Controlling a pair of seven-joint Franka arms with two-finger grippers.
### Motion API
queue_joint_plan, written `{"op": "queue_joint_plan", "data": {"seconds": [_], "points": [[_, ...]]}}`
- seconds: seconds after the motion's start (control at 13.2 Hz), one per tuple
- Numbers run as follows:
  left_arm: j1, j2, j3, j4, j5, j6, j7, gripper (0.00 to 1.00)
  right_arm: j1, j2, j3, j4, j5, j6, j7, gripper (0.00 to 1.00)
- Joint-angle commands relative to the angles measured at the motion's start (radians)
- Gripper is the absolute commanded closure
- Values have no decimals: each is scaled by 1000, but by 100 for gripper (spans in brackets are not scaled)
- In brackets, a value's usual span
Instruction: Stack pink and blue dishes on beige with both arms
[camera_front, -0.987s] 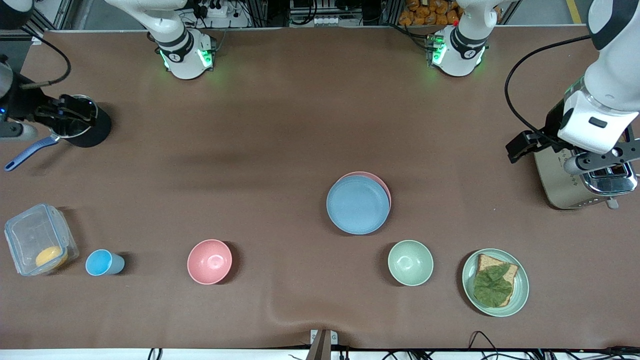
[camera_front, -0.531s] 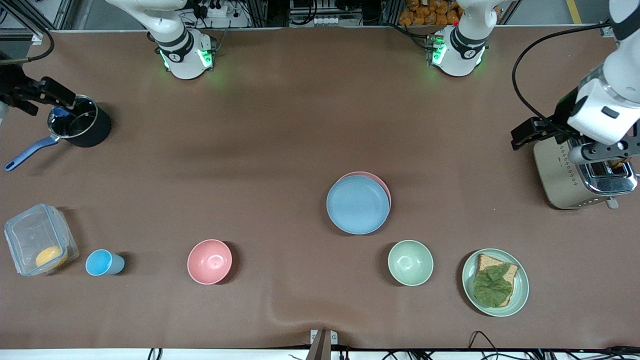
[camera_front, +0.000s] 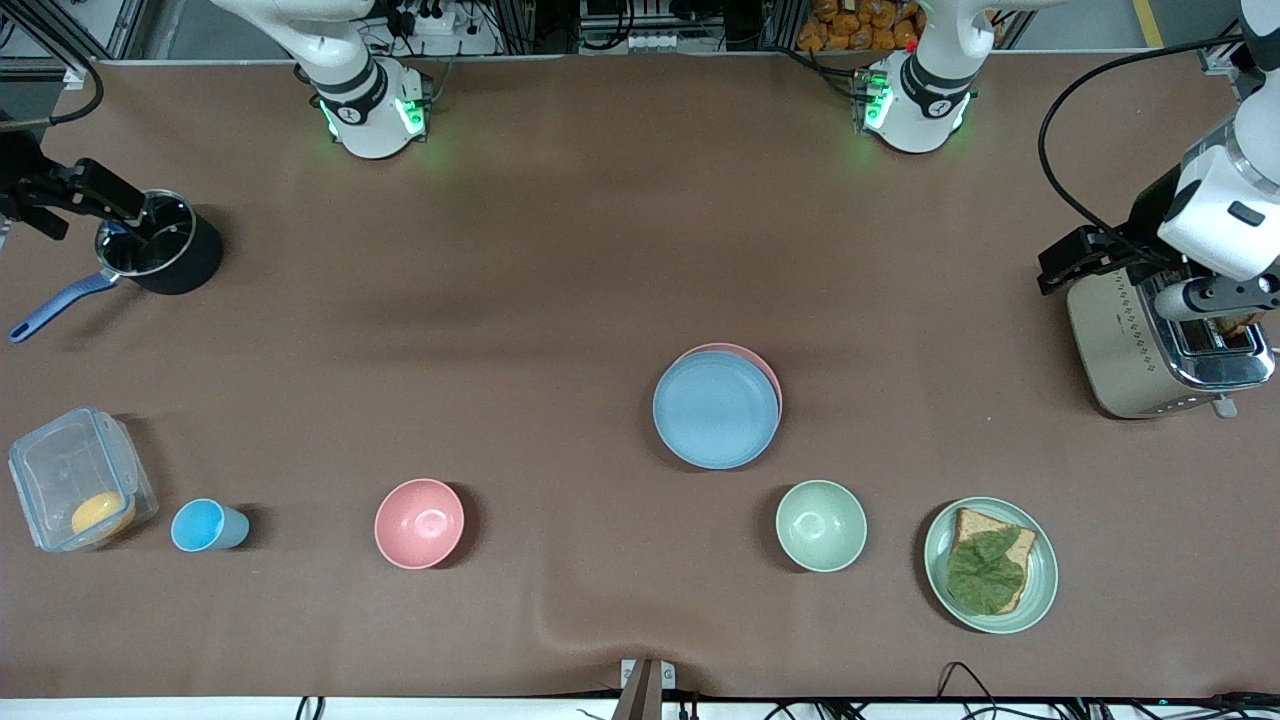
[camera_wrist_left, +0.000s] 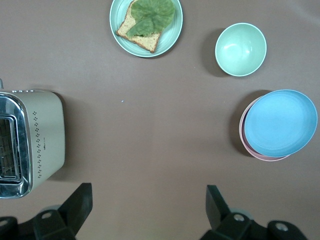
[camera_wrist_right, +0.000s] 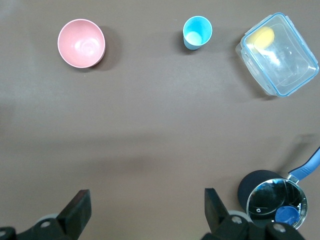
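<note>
Yellow lump (camera_front: 102, 513) in clear box (camera_front: 48, 460)

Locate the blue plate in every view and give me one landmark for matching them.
Front view: blue plate lies mid-table atop the pink plate.
Left wrist view: blue plate at the picture's edge, pink rim beneath.
Right wrist view: not in it.
Shared landmark: the green bowl beside the stack.

In the front view, the stacked plates (camera_front: 716, 408) are sitting just right of centre on the surface (camera_front: 560, 300), with two bowls (camera_front: 419, 523) (camera_front: 821, 525), a cup (camera_front: 207, 526) and a lidded box (camera_front: 75, 478) lining the lower band. A plate carrying bread (camera_front: 990, 565) is lying at lower right, a toaster (camera_front: 1160, 345) is standing at the right edge under the left end effector (camera_front: 1215, 300), and a pot (camera_front: 160, 255) is sitting at upper left beneath the right end effector (camera_front: 85, 195).
</note>
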Motion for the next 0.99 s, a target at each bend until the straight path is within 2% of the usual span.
{"op": "queue_joint_plan", "data": {"seconds": [0.0, 0.3, 0.91], "points": [[15, -24, 13, -14, -19, -12, 46, 0, -17, 21, 9, 20, 2, -15, 12, 0], [38, -69, 12, -67, -18, -10, 47, 0, -17, 23, 9, 15, 2, -18, 13, 0], [66, -64, 12, -48, 34, -33, 67, 0, -10, 54, 9, 15, 4, -47, 13, 0]]}}
